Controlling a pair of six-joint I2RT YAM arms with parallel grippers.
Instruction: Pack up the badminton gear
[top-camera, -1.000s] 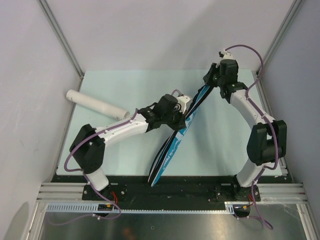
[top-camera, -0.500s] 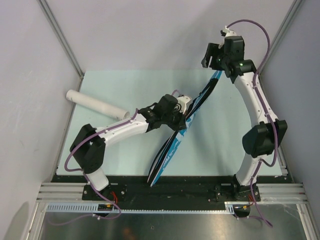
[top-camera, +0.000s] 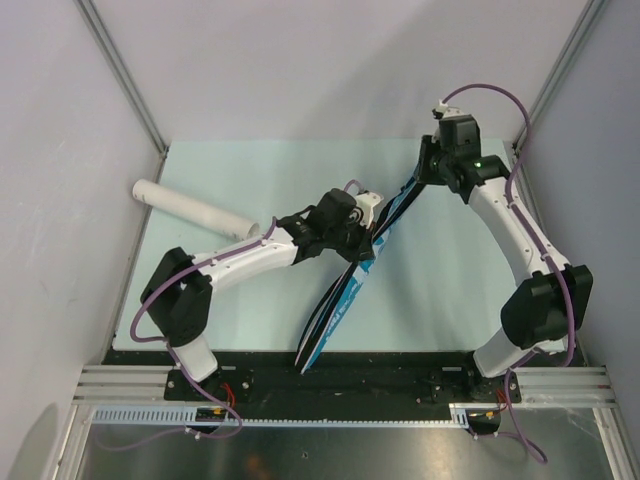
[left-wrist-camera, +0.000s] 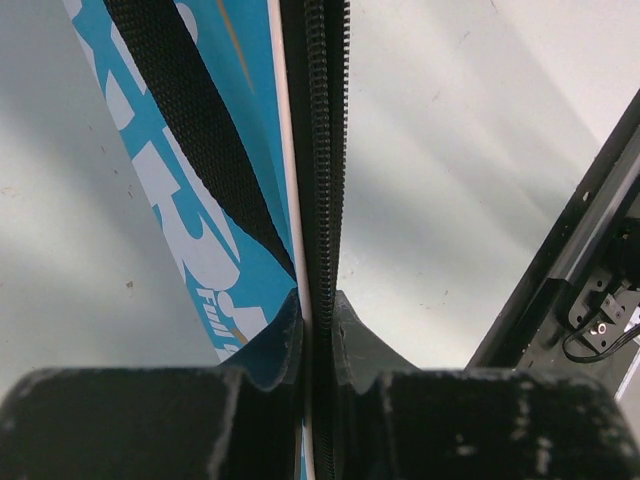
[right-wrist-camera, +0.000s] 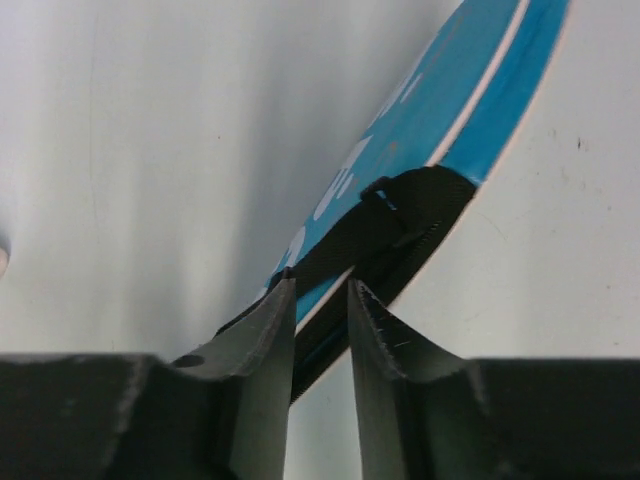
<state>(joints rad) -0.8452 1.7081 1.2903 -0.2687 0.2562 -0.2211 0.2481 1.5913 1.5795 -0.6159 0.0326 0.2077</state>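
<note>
Pale green table (top-camera: 250, 180): bag (top-camera: 345, 300) lying diagonally, near edge to far right. Left gripper (left-wrist-camera: 318, 310) clamped on zipper seam (left-wrist-camera: 325, 150) mid-length; right gripper (right-wrist-camera: 320, 290) at far tip, fingers (right-wrist-camera: 270, 330) narrowly apart astride strap (right-wrist-camera: 400, 215), grip unclear.

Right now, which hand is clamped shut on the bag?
The left hand, at the bag's middle, pinches its zipper edge. The right hand, at the far tip, has its fingers apart.
</note>
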